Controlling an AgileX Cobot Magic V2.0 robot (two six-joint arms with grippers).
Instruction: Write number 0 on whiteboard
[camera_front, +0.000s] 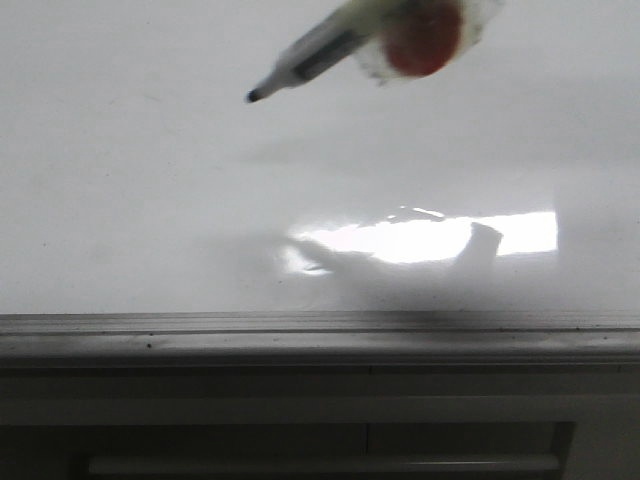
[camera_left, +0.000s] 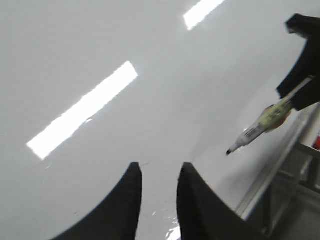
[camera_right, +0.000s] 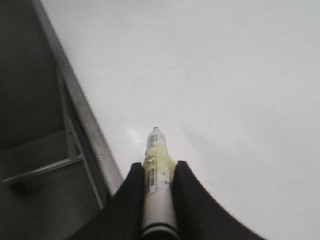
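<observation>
Right gripper (camera_right: 158, 187): clamped on a marker (camera_right: 157, 172), barrel between its fingers
Marker tip: dark, pointing at the whiteboard (camera_front: 150, 200); contact cannot be told
Left gripper (camera_left: 159, 192): narrow gap, holding nothing, over the board
Number 0: no line visible on the board

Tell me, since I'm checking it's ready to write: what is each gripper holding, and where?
The right gripper clamps a marker around its barrel, tip pointing out. The left gripper is open and holds nothing.
</observation>
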